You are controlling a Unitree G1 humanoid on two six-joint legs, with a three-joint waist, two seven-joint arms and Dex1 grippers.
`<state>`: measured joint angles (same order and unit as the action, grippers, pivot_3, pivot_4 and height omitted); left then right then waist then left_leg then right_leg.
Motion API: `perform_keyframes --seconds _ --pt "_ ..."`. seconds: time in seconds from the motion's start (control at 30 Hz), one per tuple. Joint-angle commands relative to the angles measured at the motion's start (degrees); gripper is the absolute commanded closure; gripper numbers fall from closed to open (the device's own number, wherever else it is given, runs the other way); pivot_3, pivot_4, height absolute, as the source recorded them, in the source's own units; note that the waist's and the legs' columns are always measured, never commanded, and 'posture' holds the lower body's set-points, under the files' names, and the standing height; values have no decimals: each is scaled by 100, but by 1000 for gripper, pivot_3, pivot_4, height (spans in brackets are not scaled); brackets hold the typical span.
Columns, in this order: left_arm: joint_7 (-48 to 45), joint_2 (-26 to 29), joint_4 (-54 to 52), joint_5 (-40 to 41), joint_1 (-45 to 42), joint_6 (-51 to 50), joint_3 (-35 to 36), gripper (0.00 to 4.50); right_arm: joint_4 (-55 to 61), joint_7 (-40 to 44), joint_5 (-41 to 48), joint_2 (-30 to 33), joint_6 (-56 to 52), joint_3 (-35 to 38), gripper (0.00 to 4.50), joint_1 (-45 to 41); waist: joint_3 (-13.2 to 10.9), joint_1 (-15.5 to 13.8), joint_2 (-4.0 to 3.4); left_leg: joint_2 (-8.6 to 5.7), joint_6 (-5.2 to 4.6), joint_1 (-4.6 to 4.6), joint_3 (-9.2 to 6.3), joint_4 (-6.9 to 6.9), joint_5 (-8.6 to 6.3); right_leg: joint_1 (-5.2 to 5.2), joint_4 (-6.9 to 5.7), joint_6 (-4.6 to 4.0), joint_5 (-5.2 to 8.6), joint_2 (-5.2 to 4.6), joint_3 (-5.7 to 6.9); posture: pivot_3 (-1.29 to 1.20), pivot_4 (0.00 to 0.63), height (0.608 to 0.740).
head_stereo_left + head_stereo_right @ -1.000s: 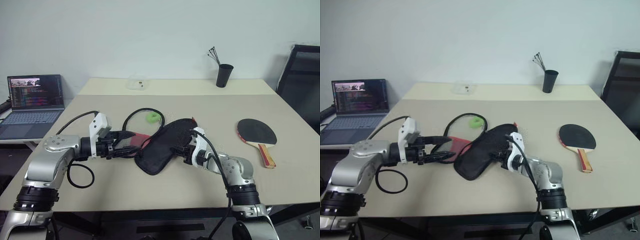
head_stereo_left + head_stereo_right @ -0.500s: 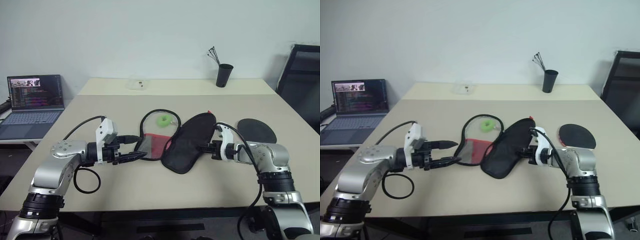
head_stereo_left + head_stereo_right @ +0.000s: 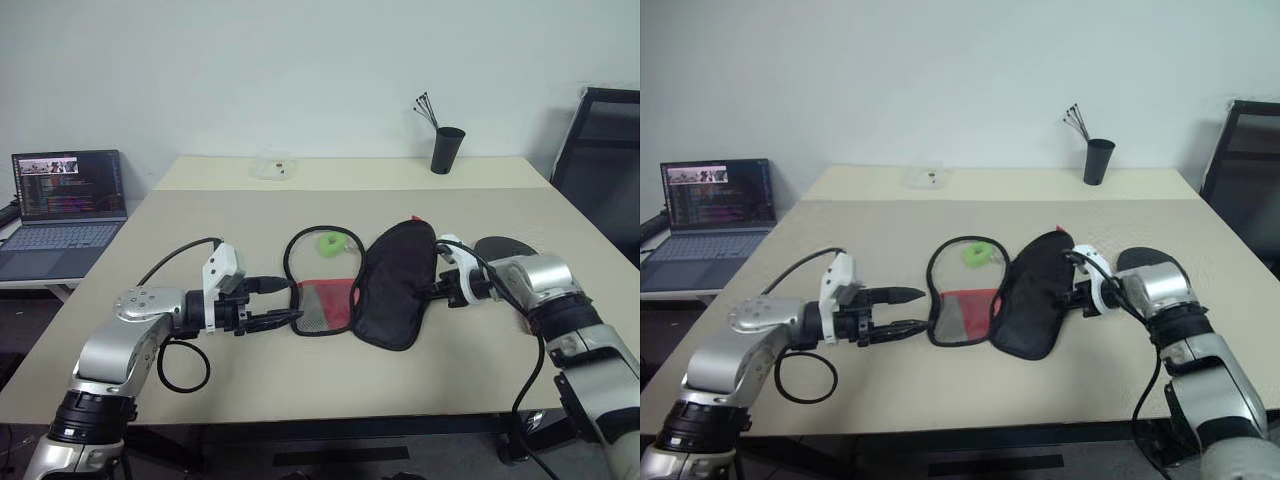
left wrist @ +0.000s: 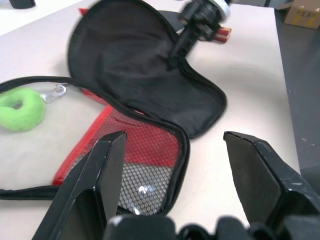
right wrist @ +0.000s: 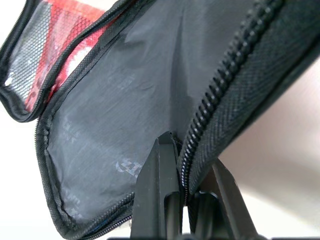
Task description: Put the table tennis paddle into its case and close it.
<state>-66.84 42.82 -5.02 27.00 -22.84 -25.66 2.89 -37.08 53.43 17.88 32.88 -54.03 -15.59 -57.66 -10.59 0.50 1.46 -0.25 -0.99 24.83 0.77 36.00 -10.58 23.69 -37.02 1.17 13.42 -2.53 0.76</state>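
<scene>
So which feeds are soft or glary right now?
Left wrist view: the left gripper fingers are blurred up close, and the right gripper is smeared. Right wrist view: the case zip edge is soft, with the table washed pale. Both eye views are evenly lit.

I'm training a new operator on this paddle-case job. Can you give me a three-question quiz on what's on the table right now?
1. True or false: the case lies opened out flat.
2. What does the right gripper pinch?
A. the paddle
B. the case's black flap
C. the green tag
3. Are the left gripper's fingers open or shut?

Key: 1 true; 2 B; 3 open.
</scene>
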Motion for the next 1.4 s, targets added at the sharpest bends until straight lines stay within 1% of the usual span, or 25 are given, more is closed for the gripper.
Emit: perform_keyframes --seconds 0.03,0.17,0.3,0.33,0.37,0.5,0.53,0.57,0.63,0.73,0.8,0.97,1.03,1.07,1.13,1.17,1.27,1.4 --pt "36 16 -250 86 -1 43 74 1133 -585 258 -411 -87 599 -58 4460 -436 0 -1 0 0 0 0 0 0 0 0 0 -1 -1 0 0 0 150 740" --pt "37 -9 -222 57 0 75 41 1133 -1430 413 -811 -213 1140 -58 4460 -840 -1 2 -1 -1 0 0 0 0 0 0 0 -5 -4 0 -1 0 150 740" --pt "29 -49 -172 20 -33 113 -12 1133 -1903 398 -1075 -317 1502 38 4460 -1041 -1 3 -2 -1 0 0 1 0 0 0 0 -23 -15 -1 -1 0 150 740" --pt "25 -54 -164 15 -39 119 -17 1133 -1987 381 -1129 -334 1561 66 3975 -1070 -1 4 -2 -1 0 0 1 0 0 0 -1 -23 -15 -1 -1 0 150 740" --pt "21 -59 -153 10 -46 126 -24 1133 -2054 371 -1170 -342 1606 93 3736 -1088 -1 4 -2 -1 0 0 0 0 0 0 -2 -23 -15 -1 -1 0 150 740" --pt "-30 -86 -42 -44 -107 203 -82 1133 -2186 313 -1339 -276 1742 212 2342 -1076 -2 6 -3 -1 0 0 0 0 0 0 -2 -24 -15 -1 -1 0 150 740" --pt "-43 -96 -16 -55 -122 223 -101 1133 -2224 240 -1380 -251 1798 266 1929 -1087 -2 6 -3 -1 0 0 0 0 0 0 -2 -24 -16 -1 -1 0 150 740" --pt "-52 -106 9 -63 -137 243 -119 1133 -2249 169 -1434 -222 1887 297 1687 -1092 -2 6 -3 -1 0 0 1 0 0 0 -2 -24 -16 -1 -2 0 150 740" --pt "-68 -135 56 -81 -178 281 -166 1133 -2308 -124 -1505 -158 2072 431 968 -1096 -2 6 -3 -1 0 0 1 0 0 0 -3 -24 -16 -1 -2 0 150 740" --pt "-76 -169 100 -99 -226 307 -209 1133 -2358 -425 -1492 -99 2142 689 968 -1092 -2 5 -4 -2 1 0 1 0 0 0 -2 -25 -16 -1 -3 0 150 740" --pt "-65 -185 95 -95 -277 288 -258 1133 -2164 -398 -1393 52 1925 874 968 -957 -3 3 -5 -2 1 0 2 0 0 0 -2 -25 -16 -1 -4 0 150 740" --pt "-52 -197 26 -63 -391 185 -322 1133 -1090 -267 -1202 366 1186 1166 968 -283 -3 -9 -5 -2 1 0 1 0 0 -2 -2 -24 -16 -1 -3 0 150 740" --pt "-50 -202 31 -57 -442 159 -343 1133 88 -272 -846 412 453 1452 968 260 -3 -16 -5 -2 0 0 2 -1 0 -2 -3 -24 -16 -1 -4 0 150 740" --pt "-50 -205 34 -55 -462 151 -353 1133 706 -316 -671 399 88 1584 782 535 -3 -21 -5 -1 0 0 1 0 0 -2 -4 -23 -16 -1 -3 0 150 740" --pt "-57 -214 43 -50 -498 132 -371 1133 1858 -562 -370 265 -576 1848 358 1064 -6 -15 -10 0 0 1 1 0 0 0 -9 -22 -16 0 -5 0 150 740" --pt "-68 -215 54 -51 -507 134 -377 1133 2267 -732 -282 176 -807 1961 47 1257 -6 -5 -10 1 0 1 0 1 0 3 -11 -22 -16 1 -4 0 150 740" --pt "-127 -222 148 -70 -536 194 -405 1133 3226 -1334 -96 -259 -1233 2284 15 1770 -6 1 -10 9 0 -1 0 4 0 2 -16 2 -3 11 -5 0 150 740" --pt "-239 -222 305 -110 -599 305 -431 1133 3816 -2175 -167 -837 -1089 2549 15 2234 -6 -19 -11 15 0 -2 -8 8 0 -2 -16 2 -2 22 -4 0 150 740"
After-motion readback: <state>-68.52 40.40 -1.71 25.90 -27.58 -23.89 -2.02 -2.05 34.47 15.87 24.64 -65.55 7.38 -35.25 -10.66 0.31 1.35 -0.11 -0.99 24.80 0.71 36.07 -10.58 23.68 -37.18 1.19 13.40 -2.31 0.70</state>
